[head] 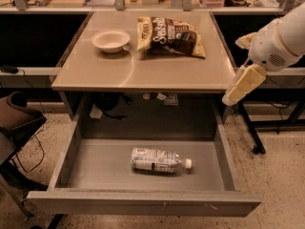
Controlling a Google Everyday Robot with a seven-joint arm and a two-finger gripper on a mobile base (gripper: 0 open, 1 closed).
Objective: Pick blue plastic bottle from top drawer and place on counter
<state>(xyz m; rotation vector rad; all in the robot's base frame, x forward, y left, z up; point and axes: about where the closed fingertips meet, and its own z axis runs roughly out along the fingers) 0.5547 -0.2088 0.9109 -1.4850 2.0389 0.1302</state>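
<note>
The bottle (159, 160) lies on its side in the open drawer (143, 207), near the middle of the floor, with its white cap pointing right. Above, the table (133, 73) carries a pale bowl (110, 40) with a snack bag (169, 35) just beside it. Your pincer (232, 95) hangs off the table's right edge, well apart from the bottle; it is wide open.
</note>
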